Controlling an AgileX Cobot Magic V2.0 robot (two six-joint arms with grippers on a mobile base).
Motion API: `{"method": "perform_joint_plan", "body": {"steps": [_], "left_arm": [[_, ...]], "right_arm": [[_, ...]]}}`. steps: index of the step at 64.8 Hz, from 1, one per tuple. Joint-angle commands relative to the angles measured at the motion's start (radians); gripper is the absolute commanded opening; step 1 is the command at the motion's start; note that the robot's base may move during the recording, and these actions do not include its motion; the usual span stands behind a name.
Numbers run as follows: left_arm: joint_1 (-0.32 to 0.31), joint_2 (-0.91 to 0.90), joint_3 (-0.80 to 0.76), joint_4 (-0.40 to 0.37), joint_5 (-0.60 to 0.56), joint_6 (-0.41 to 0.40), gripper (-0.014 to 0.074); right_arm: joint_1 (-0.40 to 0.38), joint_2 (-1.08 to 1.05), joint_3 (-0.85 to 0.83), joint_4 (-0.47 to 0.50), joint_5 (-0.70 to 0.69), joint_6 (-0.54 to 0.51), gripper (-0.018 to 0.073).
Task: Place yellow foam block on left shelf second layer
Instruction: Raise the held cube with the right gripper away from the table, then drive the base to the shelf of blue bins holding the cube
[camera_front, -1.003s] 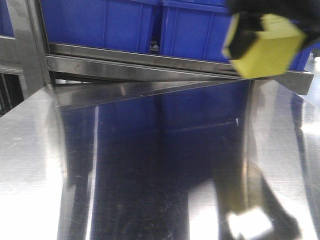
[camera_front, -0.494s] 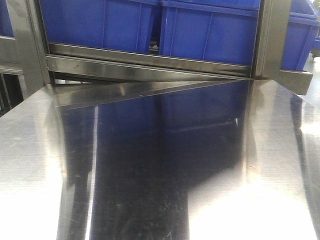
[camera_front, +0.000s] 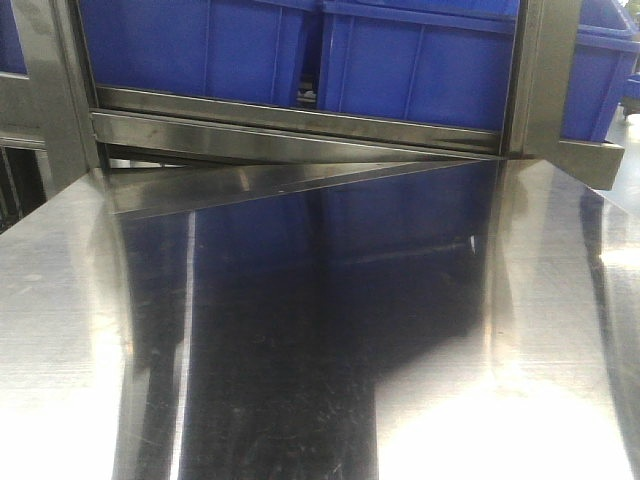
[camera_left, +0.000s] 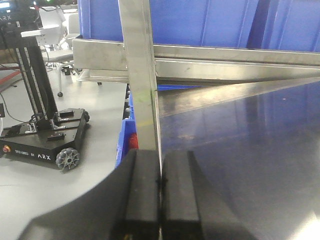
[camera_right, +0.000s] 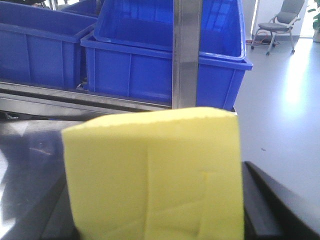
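Bright, even indoor light fills all three views. The steel table (camera_front: 560, 300) flares white along its near edge and near corners, while its middle darkly mirrors the blue bins (camera_front: 420, 70). The left pincer (camera_left: 161, 172) is a dark, soft blur. The yellow foam block (camera_right: 155, 175) is too close for focus, and the floor (camera_right: 295, 100) beyond is washed out.

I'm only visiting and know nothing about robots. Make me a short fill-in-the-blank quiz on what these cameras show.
The foam block gripped by the right claw is ___ in colour.
The left claw is shut and holds ___.
The plastic bins are ___ in colour.
Missing words: yellow; nothing; blue.
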Motion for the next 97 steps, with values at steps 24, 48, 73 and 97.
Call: {"method": "perform_joint_plan", "body": {"steps": [24,48,73,97], "left_arm": [[0.000,-0.013,0.026,-0.003,-0.086,-0.004,0.0136],[0.000,-0.013,0.026,-0.003,-0.086,-0.004,0.0136],[0.000,-0.013,0.026,-0.003,-0.086,-0.004,0.0136],[0.000,-0.013,0.026,-0.003,-0.086,-0.004,0.0136]], "right_arm": [[-0.007,0.010,-0.027,-0.033,-0.075,-0.014,0.0330],[-0.007,0.010,-0.027,-0.033,-0.075,-0.014,0.0330],[-0.007,0.010,-0.027,-0.033,-0.075,-0.014,0.0330],[-0.007,0.010,-0.027,-0.033,-0.074,-0.014,0.0330]]}}
